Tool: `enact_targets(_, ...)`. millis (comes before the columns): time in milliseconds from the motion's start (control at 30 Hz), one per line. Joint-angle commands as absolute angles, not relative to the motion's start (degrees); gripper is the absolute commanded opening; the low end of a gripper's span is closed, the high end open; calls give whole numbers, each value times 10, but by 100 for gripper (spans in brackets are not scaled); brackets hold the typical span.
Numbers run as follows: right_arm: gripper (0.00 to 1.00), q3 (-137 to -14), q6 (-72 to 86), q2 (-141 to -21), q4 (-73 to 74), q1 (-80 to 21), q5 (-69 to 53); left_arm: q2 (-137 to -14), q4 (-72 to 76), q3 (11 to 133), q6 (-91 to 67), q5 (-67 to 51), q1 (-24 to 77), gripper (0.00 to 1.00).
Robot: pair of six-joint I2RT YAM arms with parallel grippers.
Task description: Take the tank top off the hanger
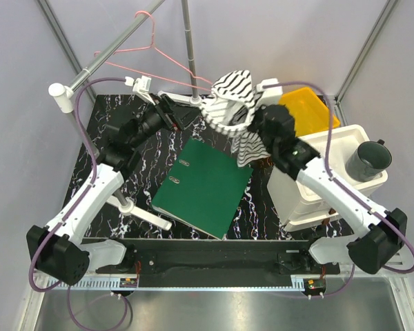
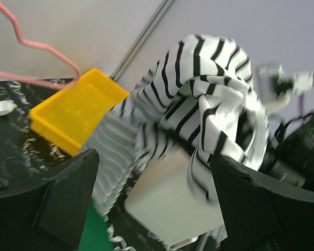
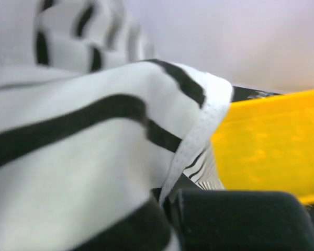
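**You are holding the tank top (image 1: 233,96) bunched up in your right gripper (image 1: 255,123).**
At far left, the hanger (image 1: 152,45) is hanging on the rail (image 1: 117,43), its right tip just beside the tank top. Your left gripper (image 2: 154,162) is keeping its fingers wide apart, gripping nothing. Your right gripper is clamping the tank top, holding it up beside the yellow bin (image 1: 310,110).

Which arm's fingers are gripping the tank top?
The right arm's fingers, shut on the tank top; the left arm's fingers stand wide open, empty.
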State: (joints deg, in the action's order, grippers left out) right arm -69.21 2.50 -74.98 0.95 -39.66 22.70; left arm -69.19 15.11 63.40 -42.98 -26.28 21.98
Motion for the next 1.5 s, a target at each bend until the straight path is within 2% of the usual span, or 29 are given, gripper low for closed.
enact_targets(0, 0, -790, -16, -767, 81, -313, 221, -672, 88, 679, -324, -241, 217, 93)
enact_targets(300, 0, -974, -82, -888, 120, -237, 223, -643, 87, 674, -303, -266, 217, 91)
enact_targets(633, 0, -1066, -108, -1001, 147, -208, 322, -635, 104, 677, -311, -327, 218, 89)
enact_targets(833, 0, -1064, -123, -1045, 148, -185, 395, -635, 117, 672, -320, -333, 217, 89)
enact_targets(1000, 1, -1052, -107, -1057, 148, -169, 367, -638, 130, 668, -328, -338, 217, 89)
enact_targets(1067, 7, -1057, -117, -1074, 146, -166, 366, -639, 130, 669, -327, -340, 217, 89)
enact_targets(1300, 8, -1063, -100, -1100, 135, -139, 333, -641, 127, 671, -324, -341, 218, 90)
enact_targets(1467, 15, -1048, -101, -1097, 109, -121, 296, -642, 128, 671, -323, -344, 217, 90)
